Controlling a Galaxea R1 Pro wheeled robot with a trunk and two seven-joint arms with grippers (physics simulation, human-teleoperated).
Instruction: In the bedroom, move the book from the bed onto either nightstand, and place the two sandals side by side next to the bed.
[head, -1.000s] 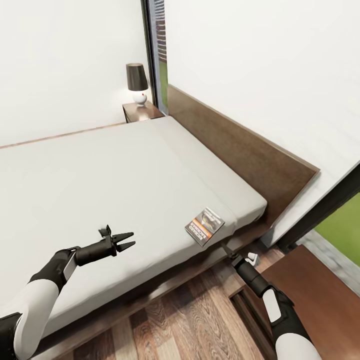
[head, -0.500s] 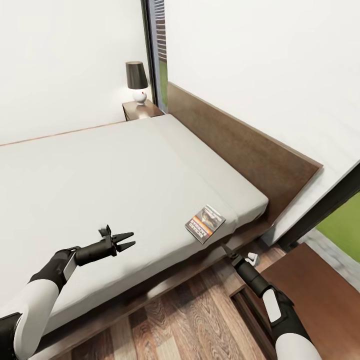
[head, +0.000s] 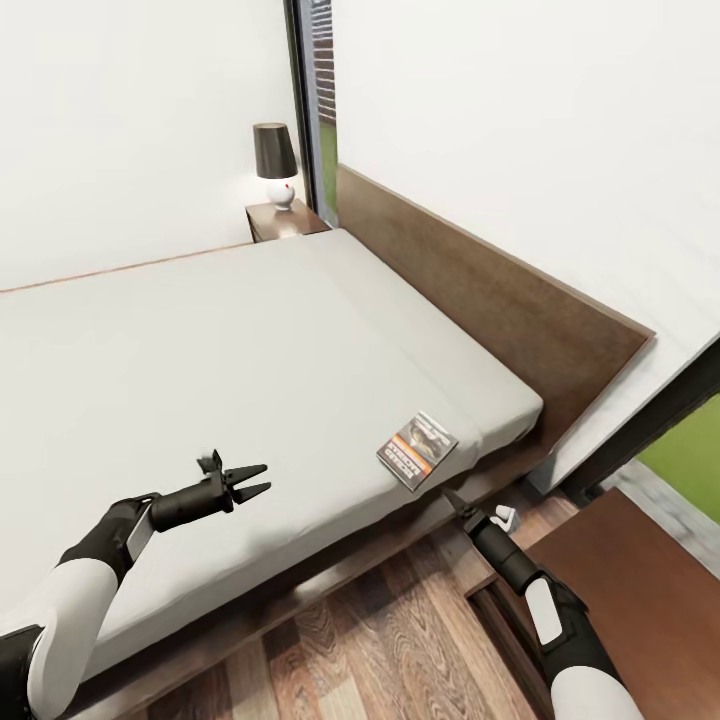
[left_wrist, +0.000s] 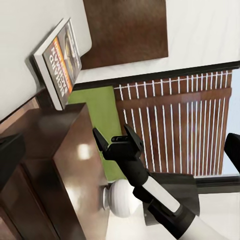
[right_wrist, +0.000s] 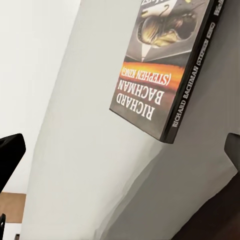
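Item: book (head: 417, 450), flat at the bed (head: 250, 340) edge just ahead of the spread, empty right gripper (head: 452, 497) fingers (view shifted slightly, grasp pending); left gripper (head: 250, 481) spread, idle.

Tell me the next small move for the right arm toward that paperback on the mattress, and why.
Probably ease the right gripper forward and up over the mattress edge toward the thin dark paperback with the orange band. The book lies flat near the off-white mattress edge, just ahead of the gripper, whose fingertips frame it without touching in the right wrist view.
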